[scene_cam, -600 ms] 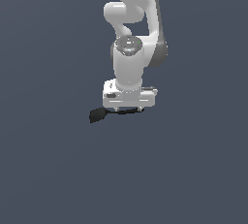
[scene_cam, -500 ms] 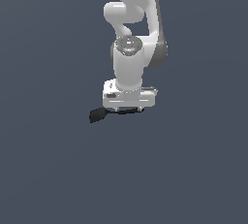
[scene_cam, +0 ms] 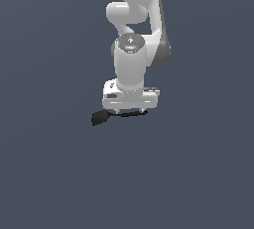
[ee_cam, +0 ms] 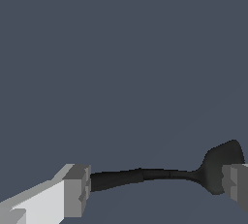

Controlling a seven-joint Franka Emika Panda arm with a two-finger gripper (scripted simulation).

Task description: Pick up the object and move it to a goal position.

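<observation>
The object is a small black spatula [scene_cam: 101, 117] with a thin handle and a broad, angular blade. In the exterior view it lies just under the white hand, its blade sticking out toward the exterior view's left. My gripper [scene_cam: 130, 111] hangs straight down over the handle. In the wrist view the spatula [ee_cam: 145, 175] stretches lengthwise between my two fingertips. Its handle end meets the one fingertip [ee_cam: 76, 190] and its blade [ee_cam: 218, 166] runs partly behind the other [ee_cam: 236, 182]. The gripper [ee_cam: 155, 185] is open, jaws spread wide. I cannot tell whether the pads touch the spatula.
A plain dark blue-grey surface fills both views. The white arm [scene_cam: 134, 34] rises above the hand toward the top of the exterior view. No goal marker shows.
</observation>
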